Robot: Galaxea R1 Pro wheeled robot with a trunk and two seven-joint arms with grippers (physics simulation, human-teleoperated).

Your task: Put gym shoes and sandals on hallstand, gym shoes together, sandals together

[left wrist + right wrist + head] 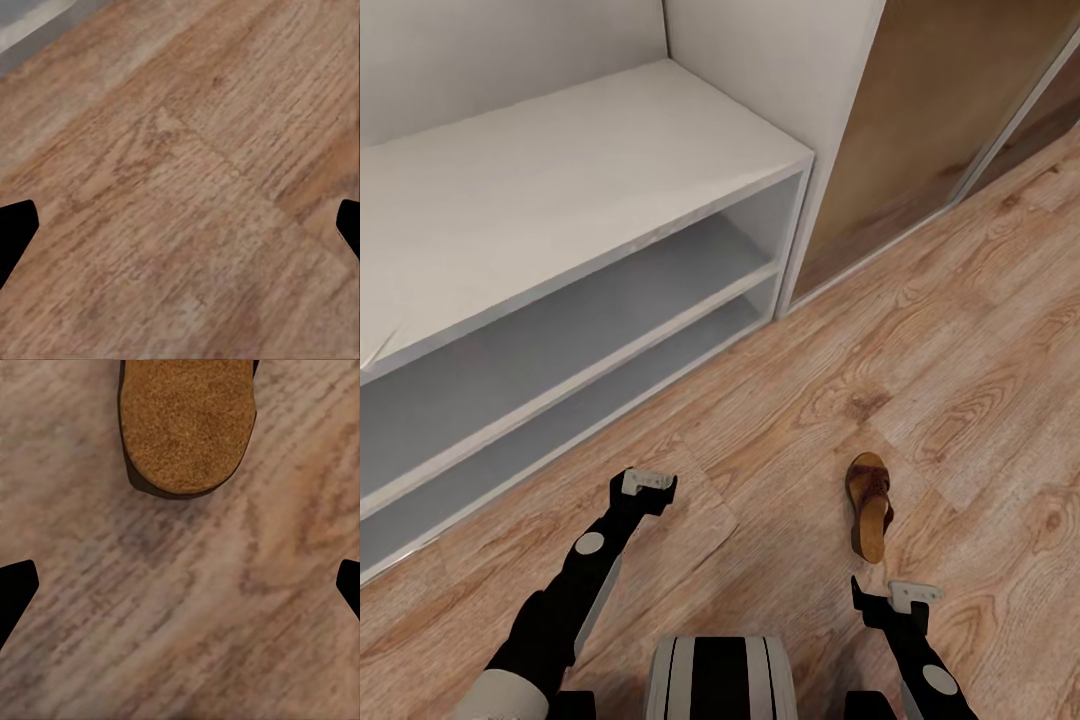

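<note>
One brown sandal [869, 506] lies flat on the wood floor [960, 330]. It is just ahead of the right gripper [900, 596] and not touching it. From the right wrist camera, the round heel end of the sandal [187, 424] is close in front of the gripper [180, 585]. The two black fingertips [15, 589] are far apart, so this gripper is wide open, with only floor [180, 645] between them.

The left gripper [648, 487] hangs over bare floor, well away from the sandal, which lies off toward the other arm. Its fingertips [15, 229] are spread wide too, so it is open and holds nothing. Wood planks [195, 187] lie under it.

The pale shoe rack [560, 170] stands ahead of the left gripper. Its flat top and its two open shelves have no shoes on them. A brown door panel [930, 110] stands next to the rack, ahead of the right gripper.
</note>
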